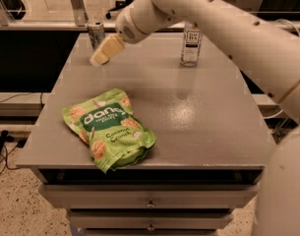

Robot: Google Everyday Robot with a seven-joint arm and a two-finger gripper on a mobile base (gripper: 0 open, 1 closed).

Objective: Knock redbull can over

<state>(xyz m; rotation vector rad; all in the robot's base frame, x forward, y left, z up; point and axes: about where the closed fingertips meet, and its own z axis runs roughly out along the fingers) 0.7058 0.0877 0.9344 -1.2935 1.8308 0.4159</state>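
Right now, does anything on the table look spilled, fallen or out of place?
Nothing stands out. The can stands upright at the far left edge, the bottle stands upright at the far side, and the snack bag lies flat near the front. The claw hovers close to the can.

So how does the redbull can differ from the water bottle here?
The redbull can is opaque silvery metal; the water bottle is clear plastic with a label. The can stands at the table's far-left corner, the bottle further right. The gripper sits just in front of the can, covering its base; the arm hides the bottle's top. Both stand upright at the far edge.
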